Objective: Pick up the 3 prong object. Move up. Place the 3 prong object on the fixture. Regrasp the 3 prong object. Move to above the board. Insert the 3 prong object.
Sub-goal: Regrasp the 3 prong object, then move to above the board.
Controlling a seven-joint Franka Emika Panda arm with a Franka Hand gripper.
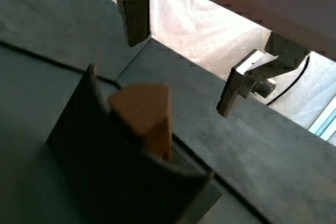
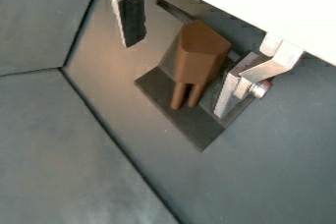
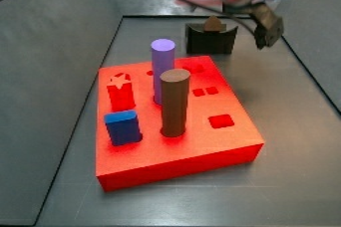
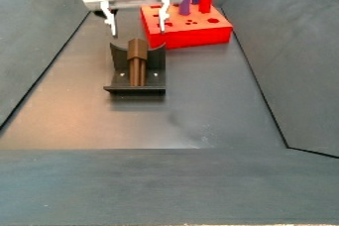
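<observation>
The 3 prong object (image 2: 194, 61), a small brown piece with short prongs, rests on the dark fixture (image 2: 199, 128); both show in a wrist view and in a side view, the piece (image 4: 137, 56) on the fixture (image 4: 135, 83). My gripper (image 2: 179, 76) is open and empty. It hovers clear of the fixture with both fingers off to one side of the piece, touching nothing. In a wrist view the piece (image 1: 145, 116) lies nearer than the gap of the gripper (image 1: 183, 69). The red board (image 3: 180, 146) lies beside the fixture (image 3: 210, 42).
On the board stand a purple cylinder (image 3: 163, 60), a tall brown cylinder (image 3: 173, 102), a blue block (image 3: 123, 128) and a red piece (image 3: 120, 94). Dark sloping bin walls (image 4: 54, 61) close in the floor on all sides.
</observation>
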